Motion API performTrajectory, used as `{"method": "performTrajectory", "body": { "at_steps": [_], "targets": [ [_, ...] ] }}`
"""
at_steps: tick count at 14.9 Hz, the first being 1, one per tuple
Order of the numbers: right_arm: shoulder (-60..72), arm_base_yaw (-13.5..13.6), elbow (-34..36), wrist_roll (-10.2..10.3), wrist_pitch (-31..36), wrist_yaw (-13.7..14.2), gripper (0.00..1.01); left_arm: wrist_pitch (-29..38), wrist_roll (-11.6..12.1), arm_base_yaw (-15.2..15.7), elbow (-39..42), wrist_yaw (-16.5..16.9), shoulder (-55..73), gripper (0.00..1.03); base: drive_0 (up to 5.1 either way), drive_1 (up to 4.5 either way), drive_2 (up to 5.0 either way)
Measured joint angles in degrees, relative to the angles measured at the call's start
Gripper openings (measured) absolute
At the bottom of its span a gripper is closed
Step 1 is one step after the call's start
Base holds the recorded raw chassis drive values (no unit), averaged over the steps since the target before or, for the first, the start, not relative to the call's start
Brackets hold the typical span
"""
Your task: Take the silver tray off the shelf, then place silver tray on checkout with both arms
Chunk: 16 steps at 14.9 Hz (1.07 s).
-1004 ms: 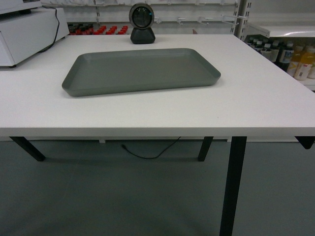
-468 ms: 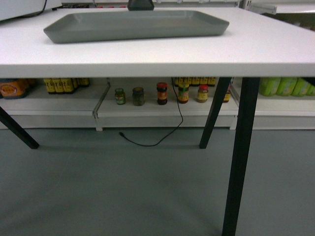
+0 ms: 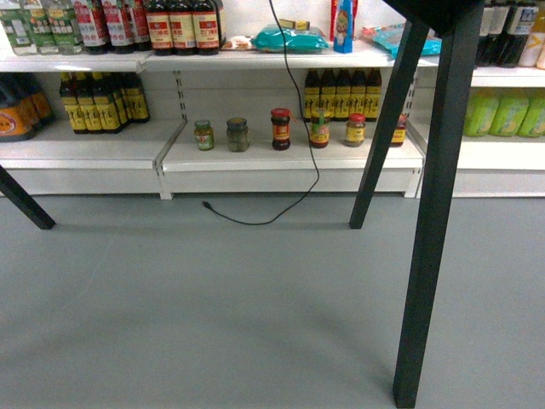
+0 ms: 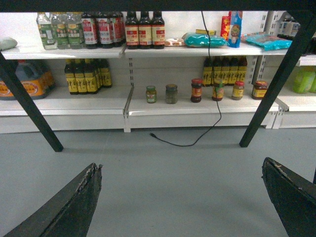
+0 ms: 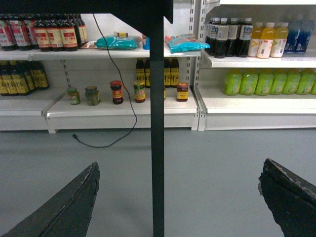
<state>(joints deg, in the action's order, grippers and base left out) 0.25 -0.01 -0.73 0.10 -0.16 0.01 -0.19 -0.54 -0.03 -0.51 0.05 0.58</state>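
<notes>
**Low view under the counter, both grippers wide and empty**

The grey floor [image 3: 213,307] fills most of every view. Behind it runs the long white metal shelving [image 3: 281,162], two boards high, taken here as the landmark. In front of the shelving stand the black slanted legs of the counter [image 3: 434,213]; only its dark underside shows at the top edge of the wrist views, and the silver tray is in none of the views, so its place cannot be told.

On the shelving's upper board stand dark bottles with red labels [image 3: 174,25], whose writing is too small to read, beside flat teal packets [image 3: 289,38]. On its lower board, to the left, are dark bottles with yellow labels [image 3: 94,106], and to the right pale green bottles [image 3: 502,111]. A row of small glass jars [image 3: 281,129] sits at the lower board's front, middle. A thin black cable [image 3: 302,128] hangs down before the shelving and ends on the floor.

The left gripper [image 4: 182,197] and the right gripper [image 5: 180,197] each hang above the floor, fingers spread far apart, nothing between them.
</notes>
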Motion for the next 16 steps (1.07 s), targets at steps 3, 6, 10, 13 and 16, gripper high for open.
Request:
{"method": "performTrajectory", "body": {
  "at_steps": [3, 6, 10, 13, 16],
  "targets": [
    [0.0, 0.0, 0.0, -0.1, -0.3, -0.1, 0.98, -0.3, 0.0, 0.0, 0.0, -0.1, 0.0, 0.98, 0.0, 0.00, 0.0],
    [0.0, 0.0, 0.0, -0.1, -0.2, 0.0, 0.98, -0.2, 0.0, 0.0, 0.0, -0.1, 0.0, 0.98, 0.0, 0.00, 0.0],
    [0.0, 0.0, 0.0, -0.1, -0.1, 0.0, 0.98, -0.1, 0.0, 0.0, 0.0, -0.1, 0.0, 0.98, 0.0, 0.00, 0.0],
    [0.0, 0.0, 0.0, -0.1, -0.1, 0.0, 0.98, -0.1, 0.0, 0.0, 0.0, -0.1, 0.0, 0.98, 0.0, 0.00, 0.0],
    [0.0, 0.0, 0.0, -0.1, -0.1, 0.0, 0.98, -0.1, 0.0, 0.0, 0.0, -0.1, 0.0, 0.98, 0.0, 0.00, 0.0]
  ]
}}
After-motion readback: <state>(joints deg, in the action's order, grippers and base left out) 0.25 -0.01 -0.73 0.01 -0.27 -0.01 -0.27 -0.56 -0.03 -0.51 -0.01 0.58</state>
